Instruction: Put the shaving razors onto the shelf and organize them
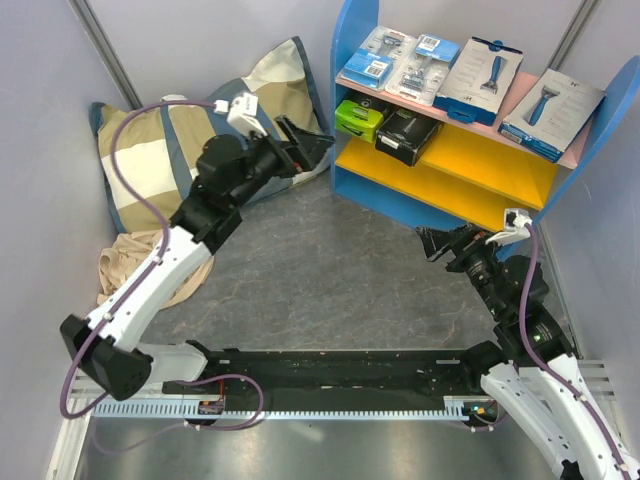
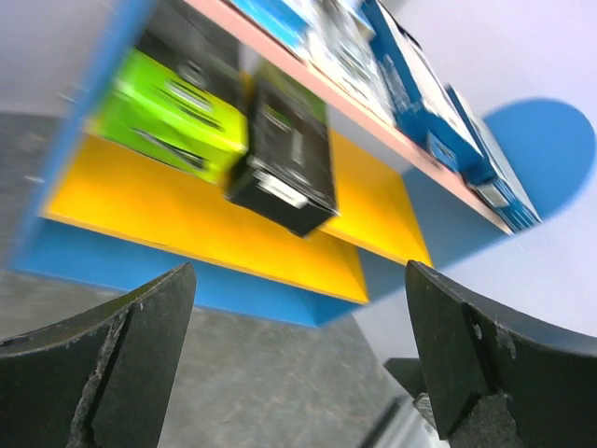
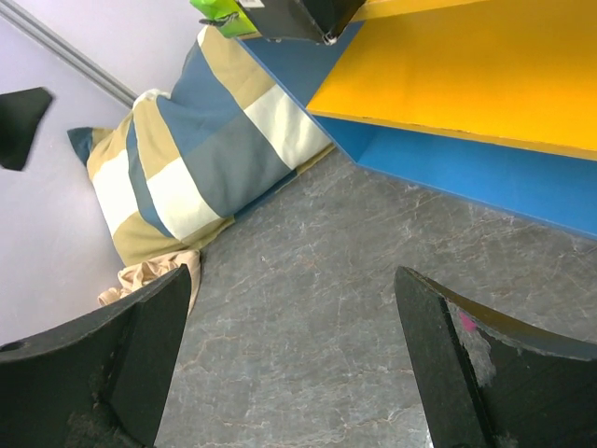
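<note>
The shelf [image 1: 352,185] stands at the back right, with blue sides. On its pink top board lie two blister packs [image 1: 378,55] [image 1: 425,65] and two white razor boxes [image 1: 483,78] [image 1: 550,112]. A lime-green box [image 1: 360,118] and a black box [image 1: 407,135] sit on the upper yellow board. The left wrist view shows both, the lime-green box [image 2: 168,117] and the black box [image 2: 284,159], blurred. My left gripper [image 1: 318,148] hangs open and empty just left of the shelf. My right gripper [image 1: 430,245] is open and empty above the floor in front of the shelf.
A checked pillow [image 1: 200,140] leans in the back left corner, with a beige cloth [image 1: 130,265] below it. Grey walls close in both sides. The grey marbled surface [image 1: 330,270] spreads between the arms and the shelf.
</note>
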